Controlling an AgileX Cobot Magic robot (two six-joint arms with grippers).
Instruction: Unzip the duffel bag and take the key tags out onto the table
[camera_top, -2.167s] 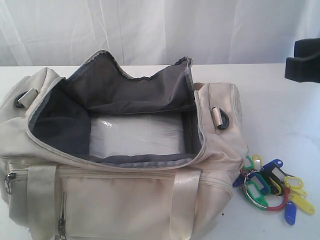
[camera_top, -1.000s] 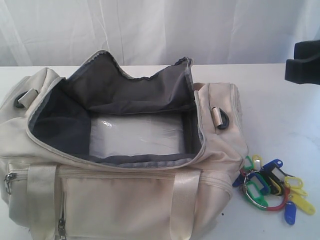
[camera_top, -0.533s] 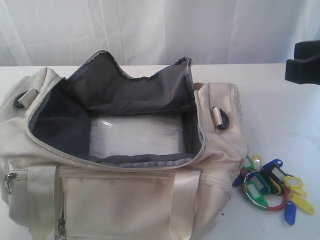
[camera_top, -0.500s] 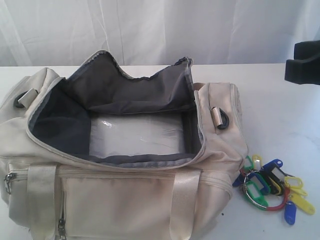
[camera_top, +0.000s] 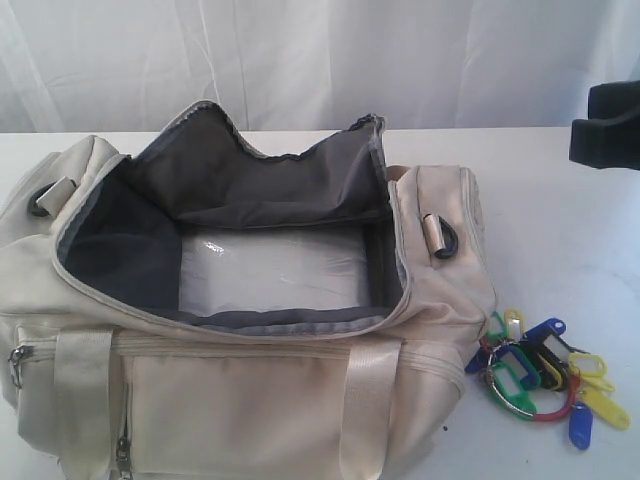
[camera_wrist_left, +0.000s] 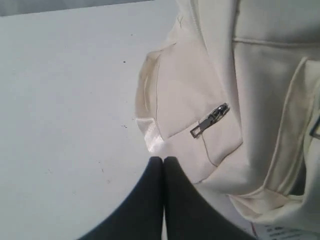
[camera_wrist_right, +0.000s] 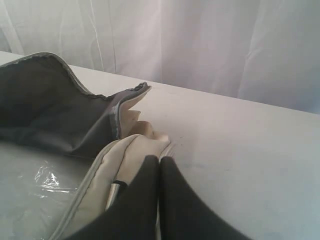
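Beside the duffel bag's (camera_top: 250, 400) right end, at its near corner, the key tags (camera_top: 540, 370) lie on the tabletop (camera_top: 560, 220) as a loose fan of red, blue, green and yellow, just clear of the fabric; the bunch's long axis slants away from that corner, with the ring at the bag side. The bag itself gapes open, its grey-lined flap thrown toward the far side, and only a clear-wrapped sheet (camera_top: 270, 270) shows on its floor. Past the bag's right end, the right pincer (camera_wrist_right: 160, 159) is pressed fully together with nothing in it, its tips aimed at that end. The tags therefore sit on the near side of this arm, with only open tabletop between them. The left pincer (camera_wrist_left: 163, 159) is likewise closed and empty, just off an end pocket with a metal zip pull (camera_wrist_left: 210, 120), so the whole bag probably separates it from the tags. Any further handling of the bunch would fall to the right arm, though the task looks complete.
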